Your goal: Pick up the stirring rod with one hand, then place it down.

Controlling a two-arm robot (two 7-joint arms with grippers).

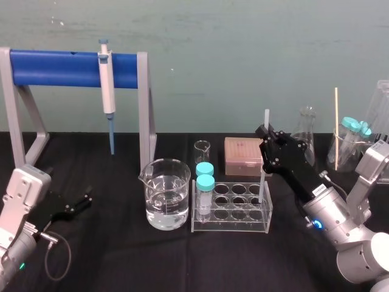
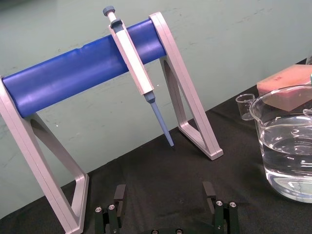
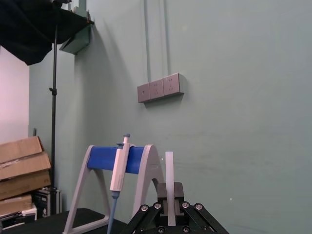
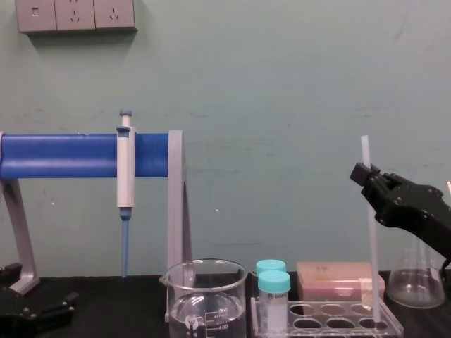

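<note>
Head view: right claw [image 1: 269, 141] clamped on rod [image 1: 264, 179] towards its upper end, rod upright with its foot in a well at the right end of rack [image 1: 230, 230]. Held plumb, I judge, so it clears the well without snagging. Left claw [image 1: 76, 202] parked low on the left of the table [image 1: 121, 255], well apart. Left wrist view: that claw's fingers [image 2: 119, 195] stand spread, holding nothing. Right wrist and chest views: rod runs straight up between the right claw's closed fingers, tip poking above them, the longer part hanging below into the rack.
</note>
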